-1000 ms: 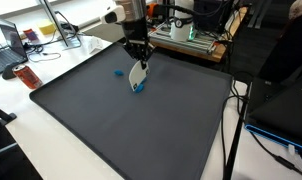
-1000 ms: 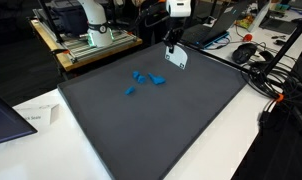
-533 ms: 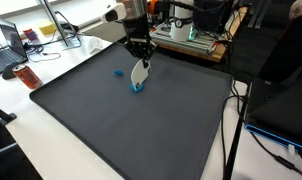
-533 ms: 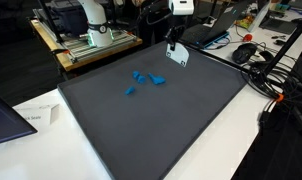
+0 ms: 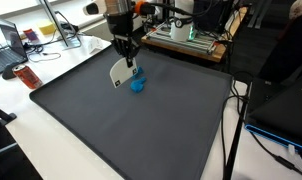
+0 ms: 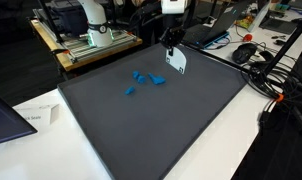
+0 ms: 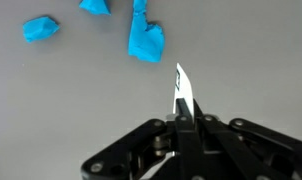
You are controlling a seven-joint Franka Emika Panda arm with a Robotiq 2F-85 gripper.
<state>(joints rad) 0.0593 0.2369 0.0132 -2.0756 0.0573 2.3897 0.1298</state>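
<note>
My gripper (image 5: 124,54) hangs over the far part of a dark grey mat (image 5: 141,125) and is shut on a thin white card (image 5: 119,73) that hangs below the fingers. The card (image 6: 176,60) appears in both exterior views. In the wrist view the card (image 7: 181,92) shows edge-on, pinched between the closed black fingers of the gripper (image 7: 183,120). Crumpled blue scraps (image 5: 137,85) lie on the mat just beside the card. The wrist view shows one large blue scrap (image 7: 146,40) ahead of the card and smaller blue scraps (image 7: 40,28) further left. The blue scraps (image 6: 144,77) lie apart from the gripper (image 6: 172,46).
The mat covers a white table (image 5: 51,130). A laptop (image 5: 11,45) and a red can (image 5: 28,76) stand near one edge. Lab equipment (image 5: 186,30) sits behind the mat, cables (image 6: 266,75) hang off one side, and a paper sheet (image 6: 36,115) lies near another laptop.
The arm has shifted a little sideways with the white card still pinched; the card still hangs just beside the blue scraps. The scraps have not moved.
</note>
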